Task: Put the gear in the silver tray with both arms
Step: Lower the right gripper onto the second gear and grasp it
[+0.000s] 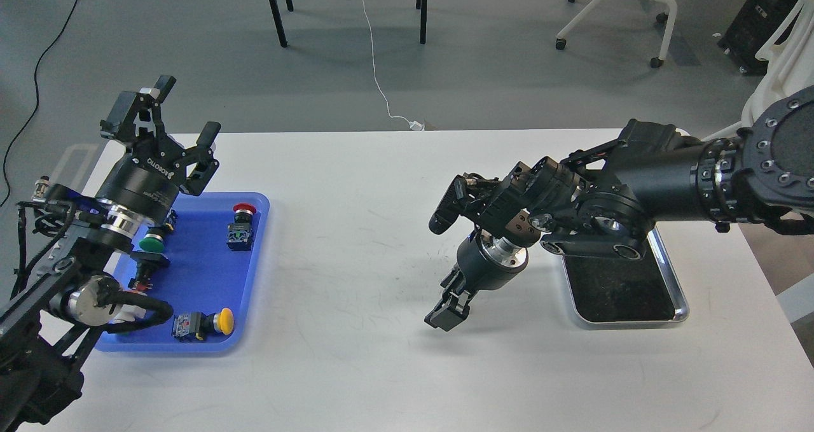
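On the white table (pixel 381 368), the left gripper (pixel 186 115) hangs spread wide and empty above a blue tray (pixel 254 241) of push buttons — red (pixel 241 227), green (pixel 152 241), yellow (pixel 203 324). The right gripper (pixel 448 308) points down, left of the silver tray (pixel 680 301) — its fingers indistinct.

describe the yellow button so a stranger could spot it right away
Find the blue tray at the table's left end. Along its near edge lies a push button on its side, yellow cap pointing right. The others in view have a red or green cap.

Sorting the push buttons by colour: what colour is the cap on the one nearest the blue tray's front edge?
Yellow; the push button shows best in the head view.
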Controlling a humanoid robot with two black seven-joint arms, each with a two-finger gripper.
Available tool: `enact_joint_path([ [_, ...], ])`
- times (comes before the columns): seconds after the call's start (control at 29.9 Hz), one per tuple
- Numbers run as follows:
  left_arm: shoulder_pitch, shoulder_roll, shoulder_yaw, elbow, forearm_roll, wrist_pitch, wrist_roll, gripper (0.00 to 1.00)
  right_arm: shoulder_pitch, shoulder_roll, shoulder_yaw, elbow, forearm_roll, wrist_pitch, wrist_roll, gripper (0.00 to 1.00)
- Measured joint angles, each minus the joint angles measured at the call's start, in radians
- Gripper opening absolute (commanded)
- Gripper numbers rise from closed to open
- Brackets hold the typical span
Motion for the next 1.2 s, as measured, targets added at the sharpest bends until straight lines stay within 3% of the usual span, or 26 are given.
enact_joint_path([
  [0.07, 0.0, -0.005, 0.0, -0.001, 0.0, 0.0, 0.0, 0.98, 0.0, 0.0, -0.006, -0.005, -0.002, 0.0, 0.0, 0.65],
  [0.77, 0.011, -0.008, -0.001, -0.008, 0.0, 0.002, 0.0, 0.98, -0.025, 0.012, -0.073, -0.029, -0.002, -0.011, 0.0, 0.54],
  [1.2, 0.011, -0.009, -0.002, -0.014, 0.0, 0.006, 0.002, 0.98, -0.047, 0.022, -0.073, -0.05, -0.001, -0.028, 0.0, 0.54],
])
